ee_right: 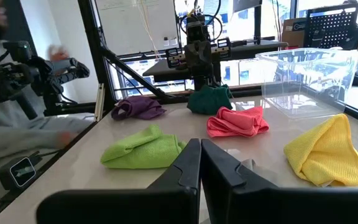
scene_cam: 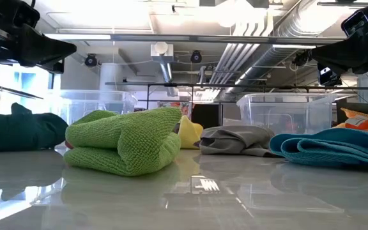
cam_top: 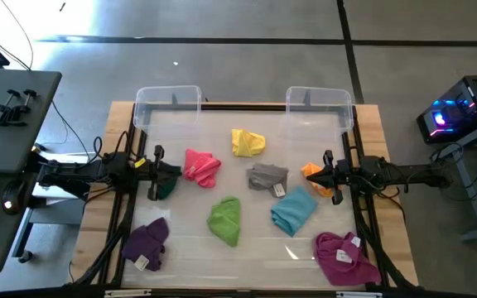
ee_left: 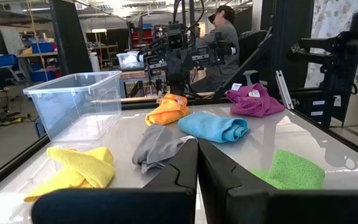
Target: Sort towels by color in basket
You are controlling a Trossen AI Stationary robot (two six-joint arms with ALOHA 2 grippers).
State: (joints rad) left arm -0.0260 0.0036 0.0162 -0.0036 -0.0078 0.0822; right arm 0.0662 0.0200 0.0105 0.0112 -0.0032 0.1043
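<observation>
Along the near edge of the white surface (cam_top: 255,257) lie the purple towel (cam_top: 147,240) on the left and the magenta towel (cam_top: 344,257) on the right, both crumpled, each with a small tag showing. A little farther in sit the green towel (cam_top: 224,219) near the middle and the light blue towel (cam_top: 293,209) to its right, loosely folded. Beyond them, the grey towel (cam_top: 267,177) lies mid-surface, the pink towel (cam_top: 201,166) to its left and the yellow towel (cam_top: 248,142) farther still. The left end effector (cam_top: 156,175) hovers at the left side with its fingers pressed together, holding nothing, right over the dark teal towel (cam_top: 166,187); the right end effector (cam_top: 331,175), likewise closed and empty, hangs above the orange towel (cam_top: 315,174). At the far edge stand two clear bins (cam_top: 166,106), both apparently empty. These cloths look light, limp and non-slippery; I'd pinch a raised fold or bunched ridge, since flat edges would slide away.
</observation>
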